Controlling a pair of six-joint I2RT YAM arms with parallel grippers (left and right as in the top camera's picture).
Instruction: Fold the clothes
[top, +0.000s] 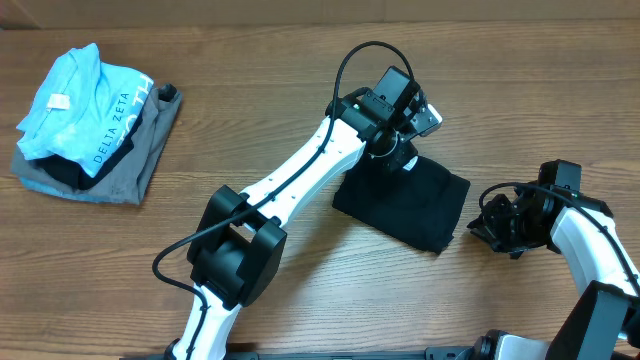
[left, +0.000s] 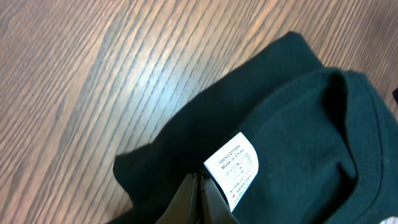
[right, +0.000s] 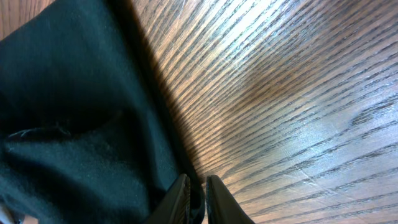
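Wooden worktop carries the black T-shirt right of centre. Left jaws pinch cloth beside its white tag; right jaws, almost closed at its edge, grip unclear. Best to pull slowly, keeping edges aligned.

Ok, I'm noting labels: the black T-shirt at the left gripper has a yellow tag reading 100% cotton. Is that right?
No: the tag is white, not yellow, as the left wrist view shows. The rest stands: it is on the black T-shirt at the left gripper and reads 100% cotton.
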